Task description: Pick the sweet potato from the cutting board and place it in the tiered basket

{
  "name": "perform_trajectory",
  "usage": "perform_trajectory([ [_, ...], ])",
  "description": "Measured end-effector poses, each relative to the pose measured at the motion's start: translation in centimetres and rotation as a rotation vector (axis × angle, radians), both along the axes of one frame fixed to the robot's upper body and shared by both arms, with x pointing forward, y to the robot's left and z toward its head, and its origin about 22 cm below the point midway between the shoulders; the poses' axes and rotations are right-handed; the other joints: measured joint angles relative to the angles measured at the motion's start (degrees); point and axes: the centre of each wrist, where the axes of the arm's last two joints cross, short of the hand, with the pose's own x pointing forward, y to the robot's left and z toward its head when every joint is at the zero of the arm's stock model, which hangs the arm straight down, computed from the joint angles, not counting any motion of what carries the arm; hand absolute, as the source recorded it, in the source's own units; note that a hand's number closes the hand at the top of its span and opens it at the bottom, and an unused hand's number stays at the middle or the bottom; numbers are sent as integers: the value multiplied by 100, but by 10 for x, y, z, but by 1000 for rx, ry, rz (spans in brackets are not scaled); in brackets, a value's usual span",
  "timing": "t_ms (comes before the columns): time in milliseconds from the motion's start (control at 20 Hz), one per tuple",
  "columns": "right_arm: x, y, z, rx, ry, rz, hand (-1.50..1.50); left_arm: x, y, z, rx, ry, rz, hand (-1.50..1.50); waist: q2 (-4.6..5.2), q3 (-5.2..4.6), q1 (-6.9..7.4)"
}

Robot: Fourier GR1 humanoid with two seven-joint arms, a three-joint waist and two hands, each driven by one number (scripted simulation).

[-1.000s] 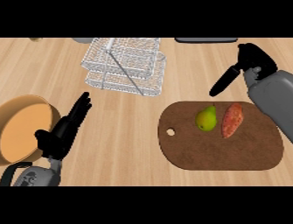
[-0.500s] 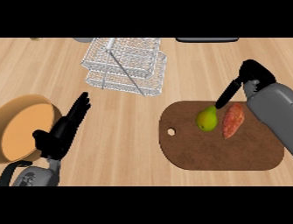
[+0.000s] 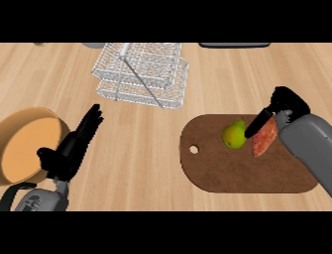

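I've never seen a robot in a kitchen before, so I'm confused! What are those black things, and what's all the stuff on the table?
You are looking down from the robot's head, as if through its eyes, at a wooden counter. The grey arms end in black hands. The left hand rests open beside a round bowl. The right hand is at the sweet potato, fingers straight, not yet holding it. The sweet potato lies on a brown cutting board next to a green pear. Farther away stands a wire tiered basket, where the sweet potato should go.
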Motion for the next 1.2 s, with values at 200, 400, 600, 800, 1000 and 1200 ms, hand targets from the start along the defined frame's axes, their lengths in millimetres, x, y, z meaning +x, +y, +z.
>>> perform_trajectory([
  [200,-8,-6,-11,8,10,-28,-150,-1,0,3,6,2,-2,0,-2,-1,0],
  [400,-15,-6,-24,21,17,-43,-150,-1,0,4,5,-1,-7,0,4,-4,22],
  [600,-23,-12,-32,29,20,-56,-150,0,-4,1,0,-2,-7,0,6,-9,24],
  [800,-32,-16,-42,36,25,-64,-150,-1,-4,1,-3,3,-11,0,7,-11,36],
  [1000,-34,-14,-46,50,9,-69,150,-3,-6,3,-3,1,-16,0,6,-16,59],
  [1200,-32,-16,-52,23,-65,-68,150,3,-5,4,1,1,-21,0,24,-10,74],
])
